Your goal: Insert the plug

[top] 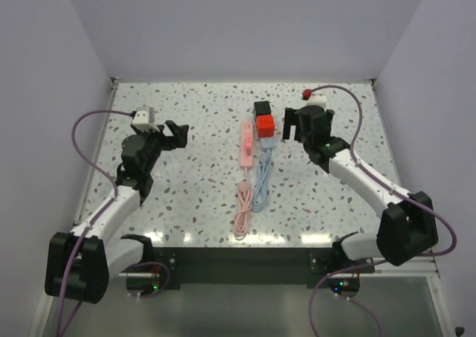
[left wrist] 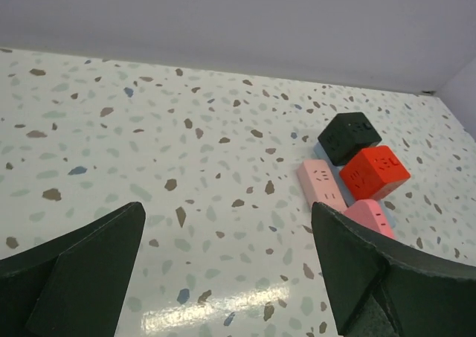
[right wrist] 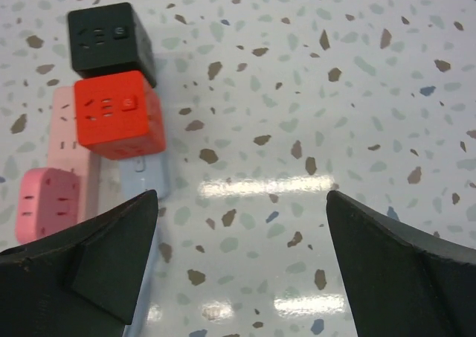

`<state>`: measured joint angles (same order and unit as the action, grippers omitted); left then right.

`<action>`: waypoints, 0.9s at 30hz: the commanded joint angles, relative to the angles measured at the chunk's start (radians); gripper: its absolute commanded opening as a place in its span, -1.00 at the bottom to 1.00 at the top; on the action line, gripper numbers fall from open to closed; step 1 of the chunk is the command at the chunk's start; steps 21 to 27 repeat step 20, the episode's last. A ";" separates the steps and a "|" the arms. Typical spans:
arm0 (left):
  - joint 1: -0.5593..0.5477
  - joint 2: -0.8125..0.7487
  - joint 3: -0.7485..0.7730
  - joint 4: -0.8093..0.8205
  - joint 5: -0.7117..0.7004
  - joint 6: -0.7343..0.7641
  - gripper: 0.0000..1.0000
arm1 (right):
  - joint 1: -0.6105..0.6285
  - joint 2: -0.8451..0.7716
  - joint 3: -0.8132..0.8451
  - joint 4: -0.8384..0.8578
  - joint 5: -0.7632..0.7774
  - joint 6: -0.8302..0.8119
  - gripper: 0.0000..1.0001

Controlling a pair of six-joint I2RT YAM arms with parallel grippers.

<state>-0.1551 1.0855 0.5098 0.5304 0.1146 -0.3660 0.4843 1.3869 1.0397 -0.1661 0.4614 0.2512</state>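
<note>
**Markings.** No brand, label or legible writing shows on any item. The cube faces carry only moulded socket slots.

**Task items.** All lie at the centre of the worktop [top: 186, 203].
- The pink power strip [top: 245, 145] lies lengthwise, near to far, and its pink cable [top: 242, 210] loops toward the near edge.
- The blue power strip [right wrist: 145, 177] lies just right of it, with the blue cable [top: 262, 184] alongside.
- The red cube [right wrist: 117, 115] sits over the middle of the blue power strip. Whether it is fully seated cannot be told.
- The black cube [right wrist: 110, 38] touches the far side of the red cube.
- The pink cube [right wrist: 46, 201] sits on the pink power strip, near and left of the red cube.

**Pincers.**
- The left pincer [left wrist: 227, 218] has its fingers wide apart and holds nothing. It is well left of the strips.
- The right pincer [right wrist: 242, 203] also has its fingers wide apart and holds nothing. It is just right of the red cube, over bare worktop.

**Obstructions.** Nothing lies between either pincer and the cubes.
</note>
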 commanded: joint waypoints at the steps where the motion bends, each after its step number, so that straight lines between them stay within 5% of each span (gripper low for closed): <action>1: 0.011 -0.039 0.067 -0.090 -0.111 0.007 1.00 | -0.096 -0.069 -0.067 0.091 -0.059 -0.015 0.97; 9: 0.011 -0.090 0.053 -0.135 -0.231 0.015 1.00 | -0.312 -0.183 -0.197 0.151 -0.148 0.052 0.97; 27: 0.011 -0.099 0.050 -0.155 -0.262 0.025 1.00 | -0.334 -0.161 -0.191 0.132 -0.191 0.065 0.97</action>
